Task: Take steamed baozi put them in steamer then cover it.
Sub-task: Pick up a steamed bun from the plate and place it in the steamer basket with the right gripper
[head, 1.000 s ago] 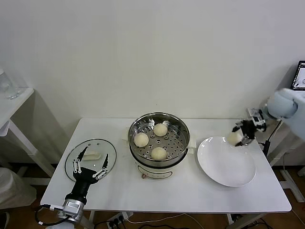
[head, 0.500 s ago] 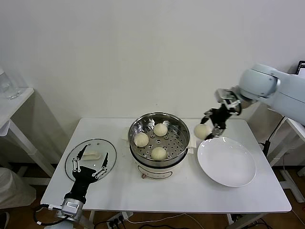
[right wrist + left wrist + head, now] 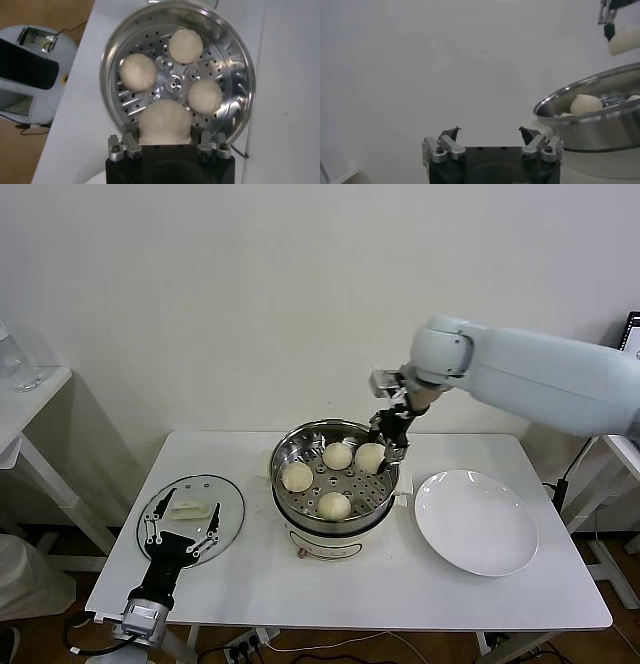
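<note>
The steamer (image 3: pixel 290 446) stands mid-table with three baozi on its perforated tray (image 3: pixel 296 476) (image 3: pixel 337 455) (image 3: pixel 333 505). My right gripper (image 3: pixel 386 436) is shut on a fourth baozi (image 3: pixel 371 457) and holds it just above the tray's right rear part. The right wrist view shows this held baozi (image 3: pixel 165 121) between the fingers, above the steamer (image 3: pixel 240 55) and its three baozi. The cover (image 3: pixel 226 522) lies flat on the table at the left. My left gripper (image 3: pixel 180 536) is open and empty over the cover's near edge; it shows in the left wrist view (image 3: pixel 490 134).
An empty white plate (image 3: pixel 476 522) lies right of the steamer. A side table (image 3: pixel 25 409) stands at the far left. The left wrist view shows the steamer's wall (image 3: pixel 590 125) and the held baozi (image 3: pixel 625 40) farther off.
My right gripper carried the baozi left, from above the plate's far edge to over the steamer's tray. The left gripper shifted only slightly.
</note>
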Motion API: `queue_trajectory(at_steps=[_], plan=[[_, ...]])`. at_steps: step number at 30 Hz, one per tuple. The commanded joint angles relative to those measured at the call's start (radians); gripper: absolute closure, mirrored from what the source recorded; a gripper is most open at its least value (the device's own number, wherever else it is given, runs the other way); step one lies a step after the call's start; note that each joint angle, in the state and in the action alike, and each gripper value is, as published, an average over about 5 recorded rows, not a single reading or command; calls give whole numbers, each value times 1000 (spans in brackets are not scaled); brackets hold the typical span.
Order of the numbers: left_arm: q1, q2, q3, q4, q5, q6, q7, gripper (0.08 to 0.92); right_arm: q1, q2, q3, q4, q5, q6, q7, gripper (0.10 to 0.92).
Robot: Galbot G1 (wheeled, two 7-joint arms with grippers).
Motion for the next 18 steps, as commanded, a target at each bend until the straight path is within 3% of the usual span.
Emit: queue_trajectory(at_steps=[1, 18], plan=[[-6, -1, -3, 7, -3, 3, 1, 177, -79, 104, -9, -90, -53, -3, -3, 338], [-3, -2, -10, 6, -6, -2, 4, 177, -123, 69, -14, -85, -106, -4, -4, 338]])
